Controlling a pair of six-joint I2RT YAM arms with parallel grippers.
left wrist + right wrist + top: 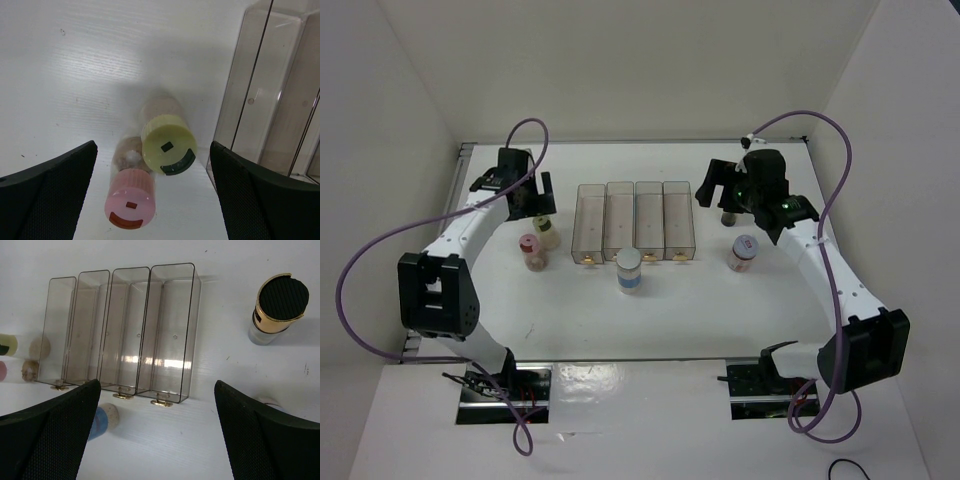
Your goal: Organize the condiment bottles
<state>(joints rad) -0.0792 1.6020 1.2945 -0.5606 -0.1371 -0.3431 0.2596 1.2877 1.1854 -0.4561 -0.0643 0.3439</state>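
Observation:
The yellow-green-capped jar (pixel 547 232) and the pink-capped jar (pixel 531 250) stand touching, left of the bins. My left gripper (pixel 535 203) is open above them; in its wrist view (pixel 152 150) the yellow-green cap (pixel 168 144) and pink cap (pixel 130 204) lie between the spread fingers. The blue-banded white-lidded jar (pixel 629 270) stands in front of the bins. The slim dark bottle (pixel 728 215) and the red-marked jar (pixel 743 253) stand right of the bins. My right gripper (pixel 718 195) is open and empty; its wrist view (pixel 157 390) shows the dark bottle (pixel 280 302) and the blue-banded jar (pixel 100 421).
Several clear rectangular bins (pixel 663 215) stand side by side mid-table, all with nothing in them; they show in the right wrist view (pixel 145 330) and at the right of the left wrist view (pixel 265 95). White walls enclose the table on three sides.

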